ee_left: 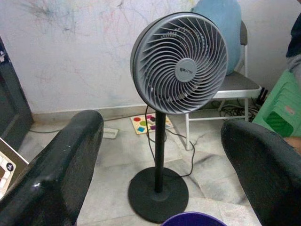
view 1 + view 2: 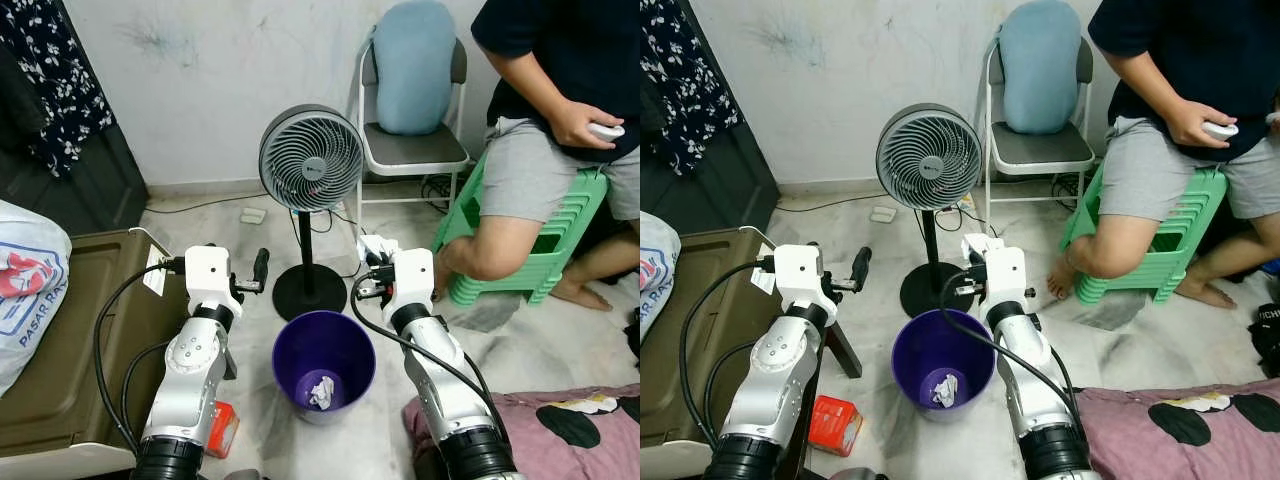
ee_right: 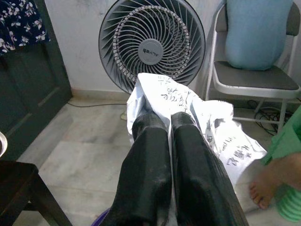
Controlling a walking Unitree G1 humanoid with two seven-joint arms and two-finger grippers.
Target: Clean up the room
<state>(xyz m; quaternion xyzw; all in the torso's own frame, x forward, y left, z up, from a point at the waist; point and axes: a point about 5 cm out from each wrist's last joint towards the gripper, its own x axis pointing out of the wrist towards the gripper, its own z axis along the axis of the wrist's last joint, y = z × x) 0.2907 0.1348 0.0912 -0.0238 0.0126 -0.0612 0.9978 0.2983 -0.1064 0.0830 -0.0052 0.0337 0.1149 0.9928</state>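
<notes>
A purple waste bin [image 2: 323,352] stands on the floor between my two arms, with a crumpled white paper [image 2: 320,392] at its bottom. My right gripper [image 3: 165,117] is shut on a white sheet printed with black writing [image 3: 181,96]. It holds the sheet above the bin's far right rim [image 2: 376,246]. My left gripper [image 1: 164,127] is open and holds nothing. It hovers beyond the bin's far left side [image 2: 258,270], pointing toward the fan.
A grey standing fan [image 2: 310,160] stands just behind the bin, its cord trailing on the floor. A person sits on green stools [image 2: 545,250] at the right, beside a folding chair [image 2: 410,150]. A brown table [image 2: 60,340] is at my left, a red box [image 2: 833,422] by my left arm.
</notes>
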